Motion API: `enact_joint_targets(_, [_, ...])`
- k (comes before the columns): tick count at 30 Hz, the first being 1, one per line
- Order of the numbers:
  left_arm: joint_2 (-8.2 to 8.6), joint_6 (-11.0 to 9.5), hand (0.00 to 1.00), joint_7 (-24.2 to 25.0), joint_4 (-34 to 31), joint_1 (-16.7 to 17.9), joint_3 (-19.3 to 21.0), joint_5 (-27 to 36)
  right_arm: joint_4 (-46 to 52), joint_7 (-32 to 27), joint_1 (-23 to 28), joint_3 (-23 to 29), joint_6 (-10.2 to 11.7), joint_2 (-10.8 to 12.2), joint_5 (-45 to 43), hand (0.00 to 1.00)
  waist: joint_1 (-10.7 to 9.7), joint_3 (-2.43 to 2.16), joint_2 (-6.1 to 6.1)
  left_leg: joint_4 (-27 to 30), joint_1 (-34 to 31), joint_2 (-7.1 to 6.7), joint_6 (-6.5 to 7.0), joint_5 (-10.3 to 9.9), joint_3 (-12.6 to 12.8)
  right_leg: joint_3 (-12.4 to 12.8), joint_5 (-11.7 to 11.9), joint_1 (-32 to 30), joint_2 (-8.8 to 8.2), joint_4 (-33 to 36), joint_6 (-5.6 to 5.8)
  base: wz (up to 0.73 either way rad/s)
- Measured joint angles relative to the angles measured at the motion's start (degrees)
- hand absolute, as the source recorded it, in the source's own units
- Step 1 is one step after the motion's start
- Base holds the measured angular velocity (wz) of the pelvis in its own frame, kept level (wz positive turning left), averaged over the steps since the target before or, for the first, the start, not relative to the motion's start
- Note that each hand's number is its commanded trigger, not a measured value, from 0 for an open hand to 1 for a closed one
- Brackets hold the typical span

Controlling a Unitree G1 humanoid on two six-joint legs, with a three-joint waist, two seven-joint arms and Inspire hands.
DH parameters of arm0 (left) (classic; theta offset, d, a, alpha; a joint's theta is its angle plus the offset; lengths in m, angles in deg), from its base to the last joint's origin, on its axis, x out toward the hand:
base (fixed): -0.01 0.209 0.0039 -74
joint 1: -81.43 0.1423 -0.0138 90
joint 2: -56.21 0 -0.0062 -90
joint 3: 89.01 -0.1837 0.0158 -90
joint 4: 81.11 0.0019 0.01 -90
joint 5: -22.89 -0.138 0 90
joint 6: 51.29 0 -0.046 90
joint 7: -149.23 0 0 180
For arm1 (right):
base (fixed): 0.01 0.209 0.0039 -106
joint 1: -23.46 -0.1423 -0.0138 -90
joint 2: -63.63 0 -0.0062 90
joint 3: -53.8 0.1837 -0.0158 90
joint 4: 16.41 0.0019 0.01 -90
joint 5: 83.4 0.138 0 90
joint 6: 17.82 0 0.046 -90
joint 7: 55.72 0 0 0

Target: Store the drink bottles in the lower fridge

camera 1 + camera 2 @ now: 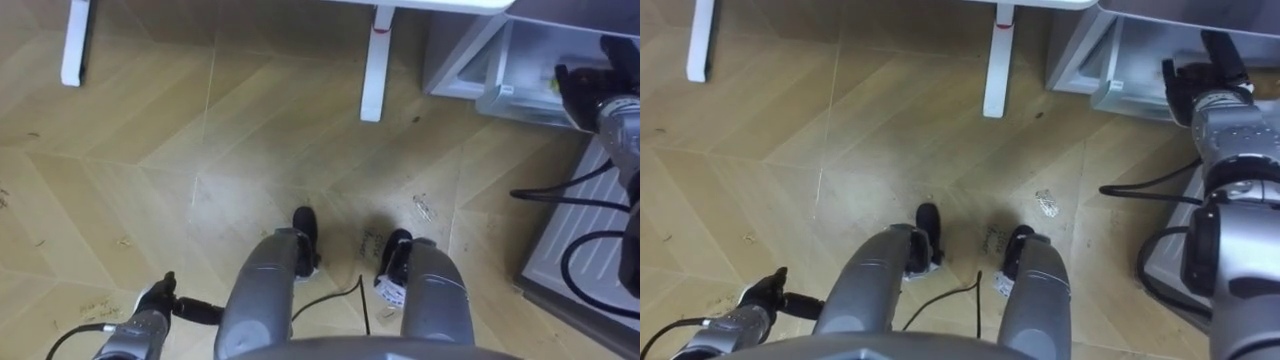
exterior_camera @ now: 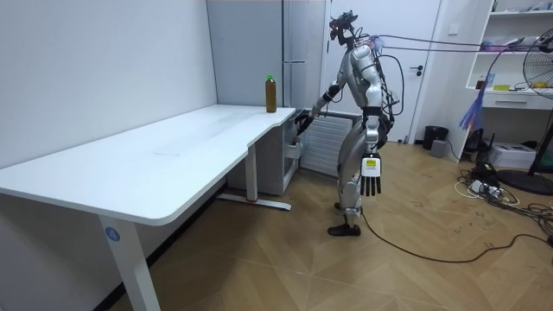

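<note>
At the open lower fridge (image 1: 520,58), my right hand (image 1: 583,88) reaches into its drawer; I cannot tell its grip. My left hand (image 2: 370,180) hangs relaxed. The bottle (image 2: 270,93) stands upright, cap up, at the tabletop's (image 2: 173,147) far corner. A clumsy reach could topple it off that edge.

No legible text, blue sticker (image 2: 110,232) on desk leg (image 2: 123,263) unreadable
</note>
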Motion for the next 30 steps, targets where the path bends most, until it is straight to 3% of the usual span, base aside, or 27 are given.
enact_joint_targets(13, [-0.12, 0.8, 0.00, 1.1, -0.8, 0.4, 0.0, -0.2, -0.9, 0.1, 0.3, 0.0, 0.0, 0.0, -2.5, 0.00, 0.6, -0.11, 0.17, 1.0, 0.7, 0.84, -0.03, 0.0, -0.3, -0.9, 0.2, 1.8, 0.76, -0.4, -0.29, 0.01])
enact_joint_targets(18, [-0.42, 0.8, 0.00, 2.8, -0.9, 0.5, 0.2, -0.6, -2.4, 1.9, 1.5, -0.5, -0.3, 0.0, -6.9, 0.00, 0.9, -0.41, 0.09, 0.8, 3.1, 0.94, -0.02, 0.0, -0.3, -1.6, 0.2, 4.8, 0.73, -1.0, -0.30, 0.05])
enact_joint_targets(21, [-1.16, 0.8, 0.00, 3.7, -1.3, 0.7, 0.3, -0.6, -2.4, 4.1, 3.1, -1.3, -0.4, 0.0, -8.1, 0.00, 1.0, -0.99, 0.03, 0.7, 4.0, 1.10, -0.03, 0.0, -0.3, -1.9, 0.2, 5.8, 0.84, -1.1, -0.33, 0.02])
enact_joint_targets(25, [-1.42, 0.7, 0.00, 4.0, -1.3, 1.4, 1.7, -0.5, -2.1, 7.9, 6.5, -2.8, -0.2, 0.0, -12.9, 0.00, 1.3, -1.43, 0.26, -0.1, 7.8, 1.36, -0.18, -0.2, -0.2, -2.3, 0.2, 9.8, 1.16, -2.3, -0.31, 0.00])
enact_joint_targets(27, [-1.43, 0.6, 0.00, 4.1, -1.4, 2.6, 2.0, -0.5, -1.1, 10.2, 10.0, -3.9, -0.1, 0.2, -15.9, 0.00, 1.3, -2.26, 0.22, -1.2, 10.5, 1.92, -0.42, -0.6, -0.4, -3.3, 0.3, 13.2, 1.71, -4.3, -0.19, 0.00])
enact_joint_targets(30, [-1.42, 0.4, 0.00, 5.0, -1.2, 4.1, 3.6, -0.5, 0.4, 12.7, 15.1, -4.7, 0.0, 0.2, -18.2, 0.00, 1.4, -2.78, -0.05, -3.8, 14.6, 2.70, -0.61, -0.5, -0.4, -3.6, 1.7, 18.0, 3.36, -9.1, 0.37, -0.06])
